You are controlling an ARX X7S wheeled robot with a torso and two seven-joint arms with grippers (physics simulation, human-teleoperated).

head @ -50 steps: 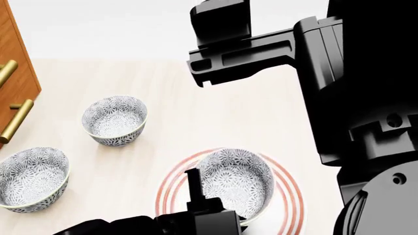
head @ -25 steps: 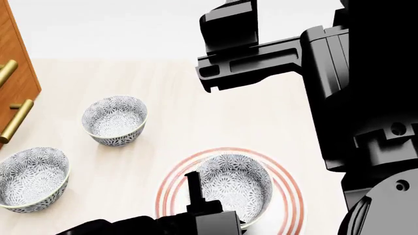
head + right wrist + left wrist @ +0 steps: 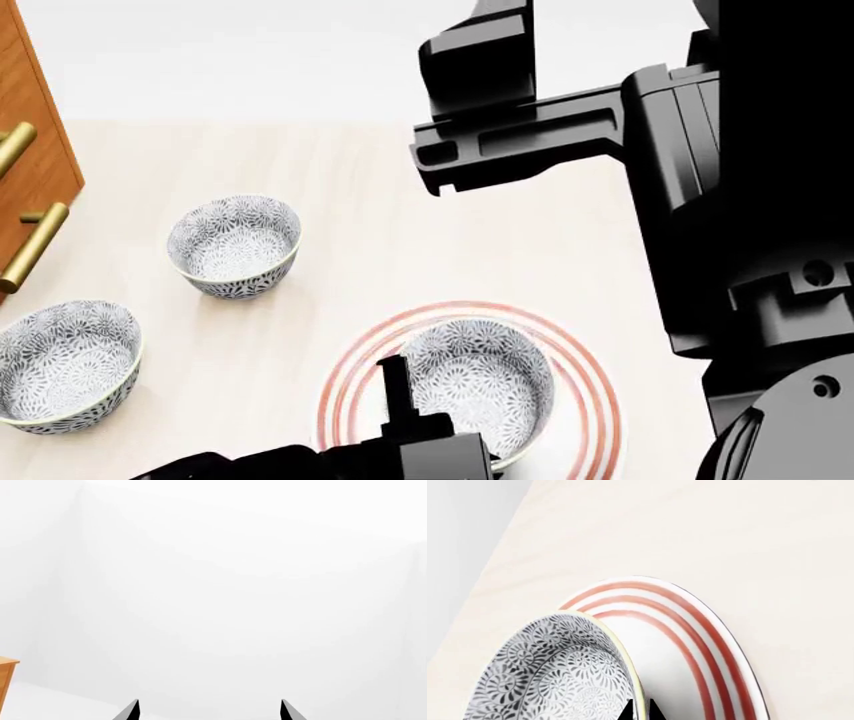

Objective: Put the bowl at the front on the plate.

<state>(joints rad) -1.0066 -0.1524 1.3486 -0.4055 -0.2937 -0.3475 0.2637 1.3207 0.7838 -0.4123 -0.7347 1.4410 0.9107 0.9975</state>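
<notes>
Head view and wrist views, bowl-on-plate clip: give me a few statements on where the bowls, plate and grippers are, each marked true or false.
1. The bowl sits over the plate. True.
2. The left gripper pinches that bowl's rim. True.
3. Two more bowls stand stacked on the plate. False: the far bowl and the near bowl stand apart on the table.
4. The right gripper holds a bowl. False: it is open, empty, facing a blank wall.
5. The plate has blue rings. False: red.

The bowl (image 3: 478, 385) is white with a dense grey-blue floral print inside and out, same as the other two bowls (image 3: 235, 243) (image 3: 64, 362). The plate (image 3: 587, 385) is white with three thin red rings. Pale beige tabletop (image 3: 400, 250), orange-brown wood cabinet (image 3: 34, 150) with brass handles.
</notes>
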